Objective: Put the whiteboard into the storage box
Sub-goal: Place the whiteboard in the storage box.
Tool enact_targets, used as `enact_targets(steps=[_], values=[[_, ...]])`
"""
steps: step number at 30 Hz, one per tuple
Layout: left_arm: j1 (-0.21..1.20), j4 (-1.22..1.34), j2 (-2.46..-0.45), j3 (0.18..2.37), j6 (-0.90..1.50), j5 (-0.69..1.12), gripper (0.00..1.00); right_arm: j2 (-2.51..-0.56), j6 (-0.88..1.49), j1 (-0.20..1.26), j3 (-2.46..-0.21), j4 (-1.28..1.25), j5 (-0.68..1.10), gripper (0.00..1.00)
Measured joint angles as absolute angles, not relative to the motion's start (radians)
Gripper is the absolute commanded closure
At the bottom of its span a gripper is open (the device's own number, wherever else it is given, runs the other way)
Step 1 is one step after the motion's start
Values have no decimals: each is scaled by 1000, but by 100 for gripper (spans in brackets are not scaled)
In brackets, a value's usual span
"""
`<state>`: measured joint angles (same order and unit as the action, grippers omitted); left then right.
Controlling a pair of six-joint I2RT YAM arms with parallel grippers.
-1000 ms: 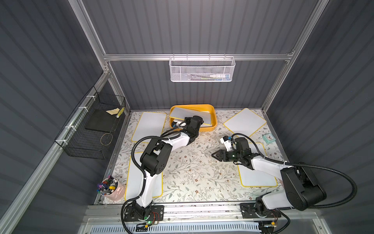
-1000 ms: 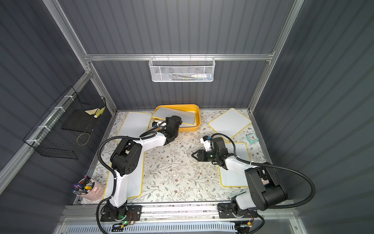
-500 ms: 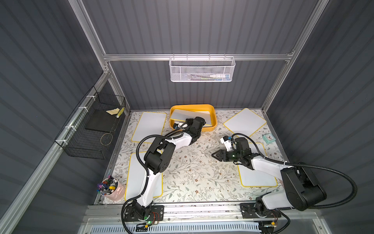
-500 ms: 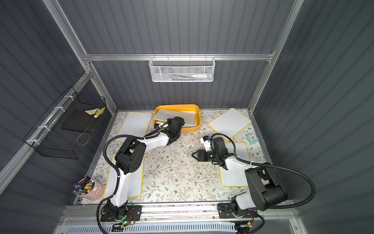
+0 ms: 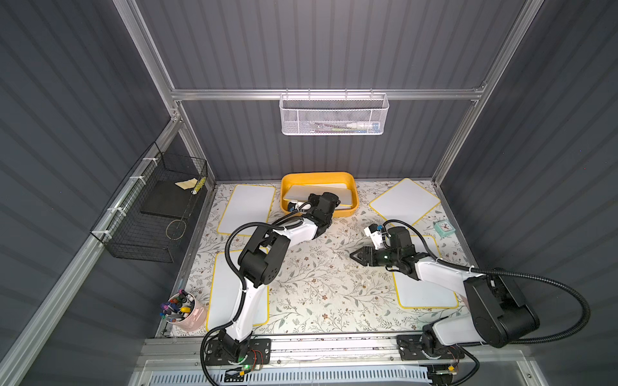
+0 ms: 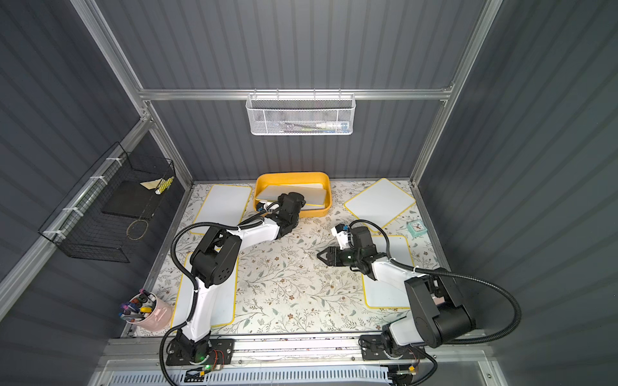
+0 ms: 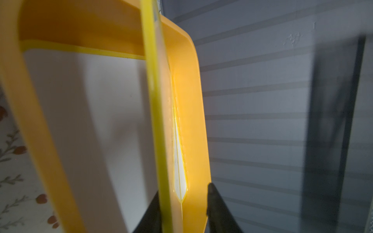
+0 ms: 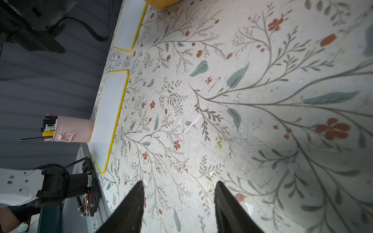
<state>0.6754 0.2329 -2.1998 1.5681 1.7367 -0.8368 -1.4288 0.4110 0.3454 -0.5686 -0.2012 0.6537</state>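
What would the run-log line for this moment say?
whiteboard: in storage box | left gripper: open, astride whiteboard edge | right gripper: open, empty, above table

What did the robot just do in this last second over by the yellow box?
The left gripper edged slightly farther over the storage box and opened its jaws, releasing its grip on the edge of the whiteboard, which rests inside the box. The right gripper stayed open and empty above the floral table, and the other whiteboards on it did not move.
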Motion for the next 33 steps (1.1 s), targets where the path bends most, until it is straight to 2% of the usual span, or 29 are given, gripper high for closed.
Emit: enact_targets(steps=[4,14,26,33], values=[[679,233,-2200,1568,1717,-831,40,-1428,411,345,-569,-201,654,44],[681,243,-2193,1569,1510,-767,25,-1428,411,345,-569,-202,654,43],[681,125,-2057,1572,1168,-614,19,-1417,411,345,-569,-201,651,43],[679,12,-1984,1580,924,-464,19,-1416,411,345,-569,-201,648,43]])
